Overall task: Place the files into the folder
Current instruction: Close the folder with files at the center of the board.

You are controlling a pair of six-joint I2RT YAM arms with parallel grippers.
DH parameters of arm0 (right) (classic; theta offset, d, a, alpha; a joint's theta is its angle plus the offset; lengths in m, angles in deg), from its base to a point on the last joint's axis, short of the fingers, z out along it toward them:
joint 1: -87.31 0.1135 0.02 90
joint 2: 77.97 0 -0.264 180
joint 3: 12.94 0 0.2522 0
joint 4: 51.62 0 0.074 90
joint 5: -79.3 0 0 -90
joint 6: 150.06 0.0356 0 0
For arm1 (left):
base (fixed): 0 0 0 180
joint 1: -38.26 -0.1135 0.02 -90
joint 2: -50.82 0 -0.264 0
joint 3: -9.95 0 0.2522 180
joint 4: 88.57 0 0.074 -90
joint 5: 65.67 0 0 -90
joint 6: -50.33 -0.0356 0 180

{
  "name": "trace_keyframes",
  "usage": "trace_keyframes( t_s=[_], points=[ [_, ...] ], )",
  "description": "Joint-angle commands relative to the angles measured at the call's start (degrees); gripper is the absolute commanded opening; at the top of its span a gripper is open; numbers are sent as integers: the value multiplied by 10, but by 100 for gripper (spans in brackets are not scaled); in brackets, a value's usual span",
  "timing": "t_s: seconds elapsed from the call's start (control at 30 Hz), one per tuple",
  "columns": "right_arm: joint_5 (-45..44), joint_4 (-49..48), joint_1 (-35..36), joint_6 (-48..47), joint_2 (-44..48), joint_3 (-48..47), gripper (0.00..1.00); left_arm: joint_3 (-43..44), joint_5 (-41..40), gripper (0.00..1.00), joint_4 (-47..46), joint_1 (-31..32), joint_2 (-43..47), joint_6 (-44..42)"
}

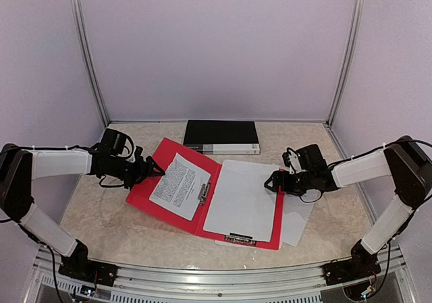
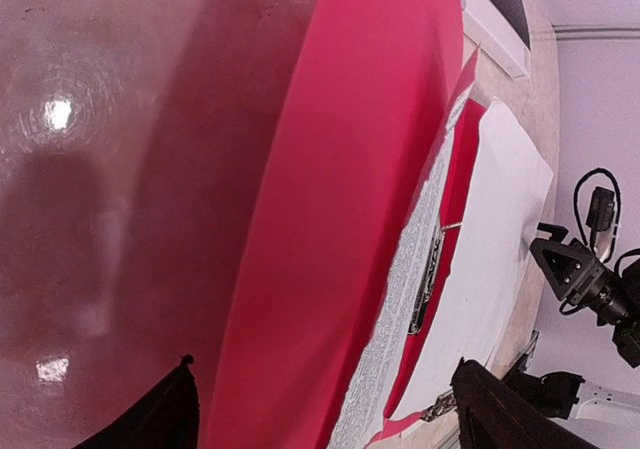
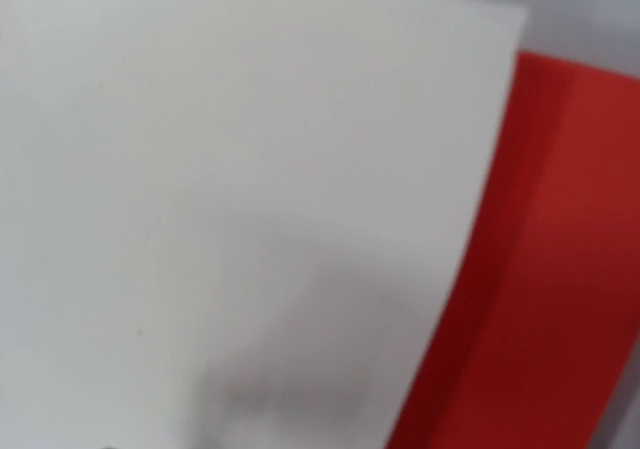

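L gripper: jaws wide, at folder far-left edge | R gripper: low at blank sheet rt edge, grip can't tell, fingers not in wrist view | files: printed sheet on folder L half, blank sheet on R half, more sheets poking out under rt side, poss. two | black box behind folder

A white-edged black box lies beyond the left gripper and right gripper. A beige marbled table lies beneath both.
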Motion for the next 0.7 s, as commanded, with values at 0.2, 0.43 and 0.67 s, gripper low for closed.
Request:
trace_keyframes(
  t_s=[0.2,0.43,0.67],
  points=[
    [57,-22,-4,15,28,-9,76,-38,-3,80,-6,-2,69,24],
    [76,19,16,13,58,-66,72,-63,-35,77,1,-2,111,25],
    [83,30,78,20,31,-134,72,-80,-50,77,-4,-2,127,29]
  ],
)
